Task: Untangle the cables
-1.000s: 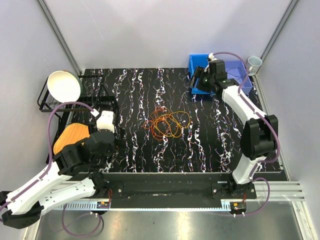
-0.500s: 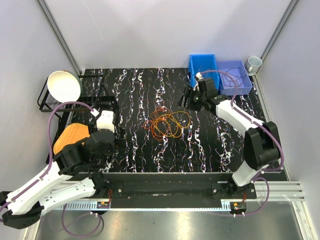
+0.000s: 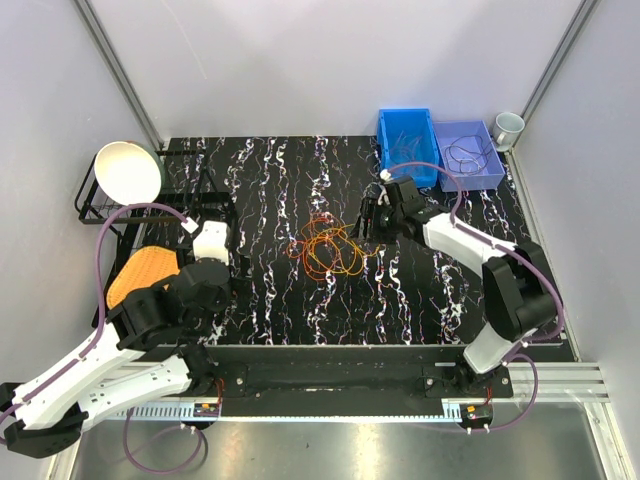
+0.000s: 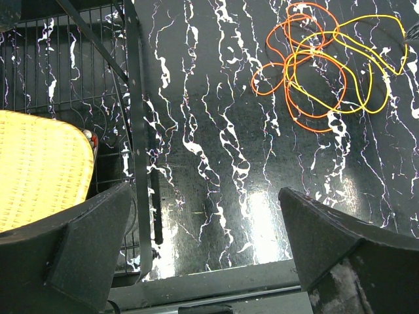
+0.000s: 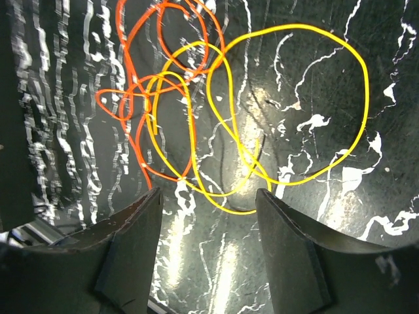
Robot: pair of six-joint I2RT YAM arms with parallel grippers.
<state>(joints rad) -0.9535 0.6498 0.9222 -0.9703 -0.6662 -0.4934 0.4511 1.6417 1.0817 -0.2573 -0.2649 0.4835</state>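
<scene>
Black, white-veined table point(image 3: 280, 290) with a wire tangle at its middle.
The cables point(image 3: 335, 247) lie flat on the marbled surface just past its centre, toward 1 o'clock. Their orange and yellow loops cross over one another, and a thin dark strand runs among them. At 9 o'clock a black wire rack point(image 4: 135, 98) stands along the left edge. At 1 o'clock, against the far edge, a blue bin point(image 3: 408, 120) sits with a purple bin point(image 3: 443, 170) touching its right side. The near half of the surface shows its marble pattern and glare.

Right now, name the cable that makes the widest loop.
The yellow cable: its big round loop lies open, while the orange cable is bunched in smaller loops.
</scene>
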